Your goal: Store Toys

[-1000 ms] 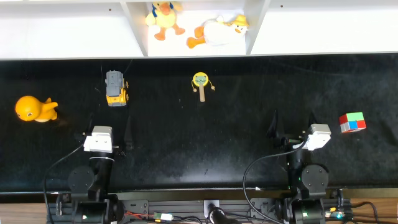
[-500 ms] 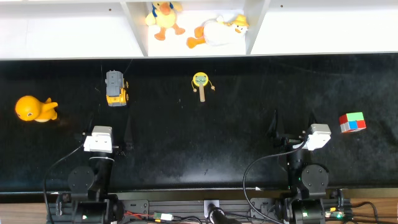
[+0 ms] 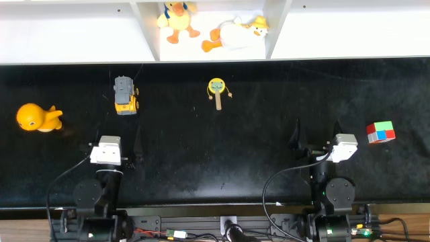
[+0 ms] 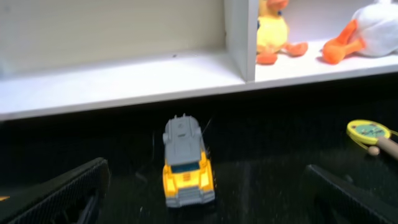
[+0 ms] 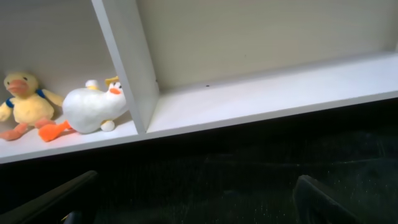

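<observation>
A grey and yellow toy truck [image 3: 125,95] stands on the black table left of centre, also straight ahead of my left gripper [image 4: 205,199] as the truck [image 4: 186,163]. A small green rattle [image 3: 217,90] lies mid-table, the rattle [image 4: 372,135] off to the truck's side. An orange duck toy [image 3: 38,117] sits far left and a coloured cube [image 3: 380,132] far right. Two plush ducks [image 3: 180,19] [image 3: 235,32] rest in the middle shelf compartment. My left gripper [image 3: 113,134] and right gripper [image 3: 316,134] are both open, empty, about halfway back over the table.
A white shelf unit [image 3: 74,33] runs along the table's back edge, split by upright dividers [image 5: 127,68]. Its left compartment [image 4: 118,68] and right compartment [image 5: 267,87] hold nothing. Bare black table lies between the arms and the toys.
</observation>
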{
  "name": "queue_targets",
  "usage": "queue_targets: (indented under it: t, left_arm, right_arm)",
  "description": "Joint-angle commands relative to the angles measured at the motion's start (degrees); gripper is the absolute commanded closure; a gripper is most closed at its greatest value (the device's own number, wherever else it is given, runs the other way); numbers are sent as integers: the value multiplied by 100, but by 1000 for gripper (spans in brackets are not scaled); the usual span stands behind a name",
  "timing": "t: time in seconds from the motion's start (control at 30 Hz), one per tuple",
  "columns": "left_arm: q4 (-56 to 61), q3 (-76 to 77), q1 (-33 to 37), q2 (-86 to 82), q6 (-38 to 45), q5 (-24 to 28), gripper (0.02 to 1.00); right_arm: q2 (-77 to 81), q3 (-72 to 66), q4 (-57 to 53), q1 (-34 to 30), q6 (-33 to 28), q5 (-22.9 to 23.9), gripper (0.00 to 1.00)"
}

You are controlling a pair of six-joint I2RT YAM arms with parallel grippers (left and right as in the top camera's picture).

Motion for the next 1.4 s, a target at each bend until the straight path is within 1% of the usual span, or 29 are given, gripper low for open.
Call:
queue_targets:
  t: [0.03,0.2,0.27,0.37,0.5,0.67,0.8,0.9,0.97,1.03,1.13,1.27,1.4]
  left_arm:
    - [-400,636,-37,308,-251,37,20]
    - [-1582,1751,-24,1200,-267,42,23]
    - [-2107,2275,76,1690,37,238,23]
    - [-2763,2990,485,2448,643,748,25]
    - [-3307,3661,1401,3340,1648,1803,25]
    - [-3259,3886,2686,4065,2544,3047,23]
    - [-3224,3886,3869,4391,2973,3775,23]
    - [-3187,3886,4666,4511,3316,4048,23]
    - [-3080,3886,5066,4583,3451,4144,23]
    - [-3032,3897,5370,4708,3453,4124,23]
    - [-2992,3901,5694,4990,3453,3932,23]
    - [-2586,3904,5965,5506,3453,3733,20]
    - [-1967,3912,6008,5904,3445,3309,23]
  right_arm:
    - [-63,-79,13,-22,-20,-37,5]
    - [-63,-79,13,-22,-20,-37,7]
    - [-63,-79,13,-22,-20,-37,9]
    - [-63,-79,13,-22,-20,-37,7]
    - [-63,-79,15,-22,-20,-37,5]
    - [-63,-76,13,-22,-20,-37,5]
    - [-63,-79,15,-22,-20,-37,7]
    - [-63,-79,13,-22,-20,-37,5]
    - [-63,-79,13,-22,-20,-37,5]
    - [-63,-79,13,-22,-20,-37,5]
    - [-63,-79,15,-22,-20,-37,5]
    - [-63,-79,13,-22,-20,-37,7]
    - [-63,-79,15,-22,-20,-37,5]
